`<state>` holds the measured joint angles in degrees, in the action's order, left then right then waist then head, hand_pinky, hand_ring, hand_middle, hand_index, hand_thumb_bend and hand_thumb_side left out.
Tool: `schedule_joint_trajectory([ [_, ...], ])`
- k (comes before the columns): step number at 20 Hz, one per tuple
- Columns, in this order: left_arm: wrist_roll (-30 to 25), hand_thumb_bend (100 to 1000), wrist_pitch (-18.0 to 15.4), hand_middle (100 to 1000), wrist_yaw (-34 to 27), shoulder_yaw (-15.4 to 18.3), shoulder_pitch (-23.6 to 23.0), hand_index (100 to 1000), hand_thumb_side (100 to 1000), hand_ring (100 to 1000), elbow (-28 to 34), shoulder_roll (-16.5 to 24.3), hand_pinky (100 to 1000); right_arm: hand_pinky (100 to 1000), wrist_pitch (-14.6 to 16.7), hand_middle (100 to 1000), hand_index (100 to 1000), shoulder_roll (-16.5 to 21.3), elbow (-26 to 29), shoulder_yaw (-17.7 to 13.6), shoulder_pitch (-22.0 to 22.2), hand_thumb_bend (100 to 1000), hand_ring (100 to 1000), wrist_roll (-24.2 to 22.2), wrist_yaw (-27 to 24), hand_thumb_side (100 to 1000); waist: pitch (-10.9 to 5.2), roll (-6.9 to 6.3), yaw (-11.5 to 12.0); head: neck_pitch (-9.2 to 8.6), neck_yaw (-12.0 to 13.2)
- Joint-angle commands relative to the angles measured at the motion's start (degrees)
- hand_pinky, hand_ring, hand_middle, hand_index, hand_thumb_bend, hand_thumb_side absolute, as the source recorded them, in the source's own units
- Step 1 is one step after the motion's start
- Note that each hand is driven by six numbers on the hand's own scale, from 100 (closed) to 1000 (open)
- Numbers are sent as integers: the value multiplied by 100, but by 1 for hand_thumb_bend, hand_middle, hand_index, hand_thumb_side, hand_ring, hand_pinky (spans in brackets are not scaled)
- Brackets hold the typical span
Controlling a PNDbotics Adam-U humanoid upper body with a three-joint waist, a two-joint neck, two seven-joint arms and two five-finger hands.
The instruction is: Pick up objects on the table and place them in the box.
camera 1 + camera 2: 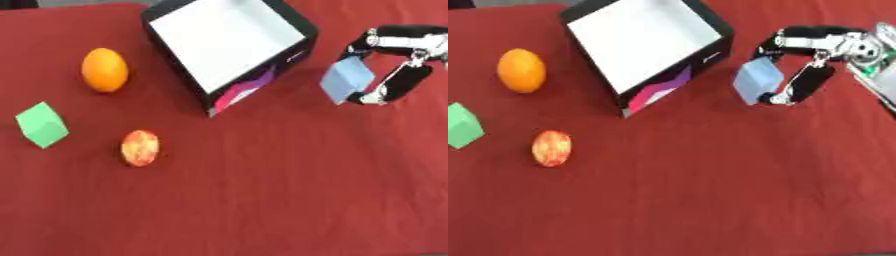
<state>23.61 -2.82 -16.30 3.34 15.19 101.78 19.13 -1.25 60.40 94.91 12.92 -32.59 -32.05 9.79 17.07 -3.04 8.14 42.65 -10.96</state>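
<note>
A black box (297, 27) with a white inside stands open at the back centre of the red table. My right hand (807, 80) comes in from the right and pinches a pale blue cube (758, 80) between fingers and thumb, just right of the box's near corner. An orange (105, 69) lies left of the box. A green cube (41, 124) sits near the left edge. A red and yellow apple (140, 147) lies in front of the orange. My left hand shows in neither view.
The red cloth (262, 200) covers the whole table, with a wide bare stretch across the front and right. The box's near corner (232, 97) shows a pink and purple print.
</note>
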Motion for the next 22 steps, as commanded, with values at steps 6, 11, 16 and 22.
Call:
schedule_joint_trajectory([
  [6, 13, 290, -30, 733, 43, 46, 29, 857, 660, 712, 150, 292, 844, 825, -117, 450, 541, -294, -111, 213, -2063, 239, 660, -565, 25, 107, -294, 131, 65, 73, -117],
  [11, 18, 292, -40, 732, 39, 52, 58, 856, 655, 712, 183, 374, 844, 821, 35, 452, 548, -1527, -1401, 487, -3559, 247, 664, -787, 888, 110, -315, 196, 269, 53, -321],
  [16, 30, 297, -40, 735, 29, 40, 205, 858, 653, 715, 222, 405, 845, 821, 474, 455, 550, -2335, -2595, 371, -4290, 244, 662, -608, 1820, 111, -179, 356, 562, -105, -517],
  [22, 329, 324, -121, 751, 160, 156, 516, 859, 619, 751, 368, 436, 857, 813, 1019, 464, 552, -2761, -3519, 468, -4357, 222, 667, -540, 2796, 105, 41, 527, 1024, -370, -825],
])
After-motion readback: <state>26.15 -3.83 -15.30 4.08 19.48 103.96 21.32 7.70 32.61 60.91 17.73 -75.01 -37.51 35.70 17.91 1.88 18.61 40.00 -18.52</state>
